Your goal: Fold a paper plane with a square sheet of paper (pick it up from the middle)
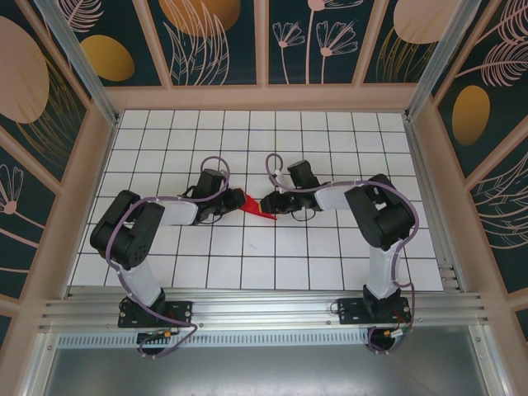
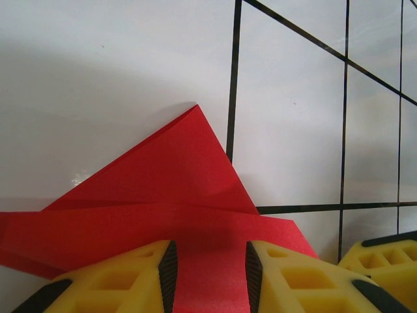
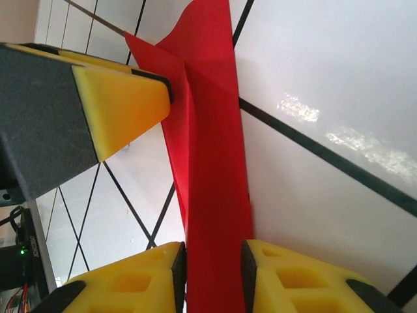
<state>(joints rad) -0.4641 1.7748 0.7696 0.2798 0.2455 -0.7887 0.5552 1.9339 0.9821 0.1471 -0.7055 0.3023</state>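
Right gripper (image 3: 213, 251) straddles red paper (image 3: 212, 163) (wrist view: left fingertip (image 3: 130, 98) touching).

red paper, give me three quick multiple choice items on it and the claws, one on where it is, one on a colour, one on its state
1. Where is the red paper on the table?
A. against the far wall
B. mid-table, between the left claw and the right claw
C. at the near rail, by the arm bases

2. What colour are the claw fingers?
A. yellow
B. blue
C. green

3. What state is the paper in?
A. a flat, unfolded square
B. crumpled into a ball
C. folded, with creases and a pointed corner

Answers:
1 B, the top view shows it between the two claw tips at mid-table.
2 A, both wrist views show yellow fingers on either side of the paper.
3 C, the left wrist view shows layered flaps and a point.
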